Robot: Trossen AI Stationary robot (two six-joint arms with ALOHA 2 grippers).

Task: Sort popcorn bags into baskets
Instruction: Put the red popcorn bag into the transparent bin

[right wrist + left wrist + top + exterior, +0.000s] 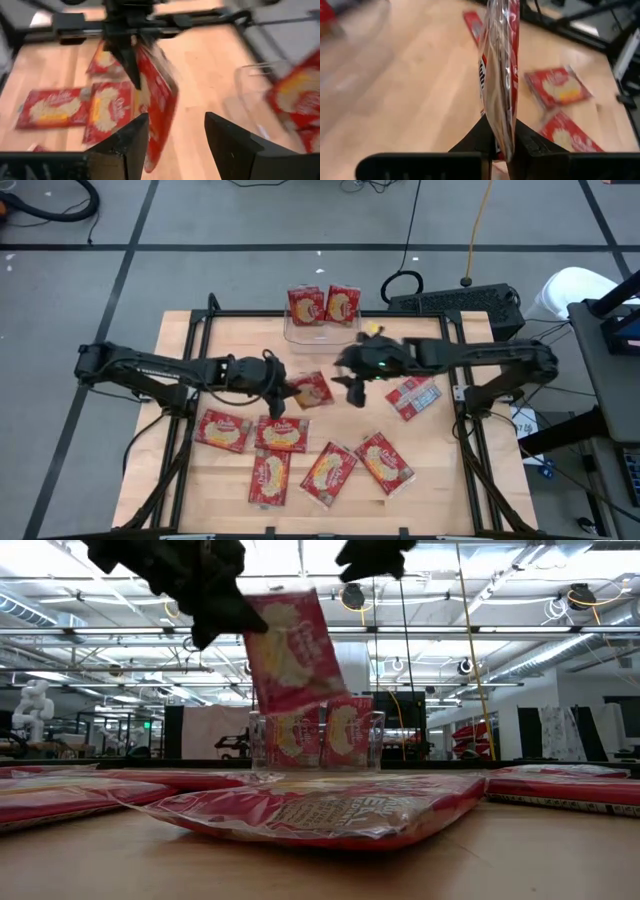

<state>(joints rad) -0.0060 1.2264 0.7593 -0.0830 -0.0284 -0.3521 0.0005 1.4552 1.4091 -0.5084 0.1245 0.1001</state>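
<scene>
My left gripper (287,390) is shut on a red popcorn bag (313,388) and holds it in the air over the middle of the table. My right gripper (352,390) stands open just to the right of that bag, with nothing between its fingers (131,140). The clear basket (320,332) stands at the table's far edge, and two popcorn bags (324,305) stand upright inside it. Several more bags lie flat on the near half of the table (282,435), and one lies at the right (413,397). My left gripper pinches one end of the bag (501,136) between its two fingers (479,137), the flat faces against the pads. The fingers come from the table's left, slanting down. The bag (295,650) is lifted clear and reaches on past the fingertips toward the right, tilted.
Flat bags cover the near part of the table (328,473) (385,462) (222,430). Bare wood (240,340) shows left of the basket. A black box-like case lies past the table's far right corner.
</scene>
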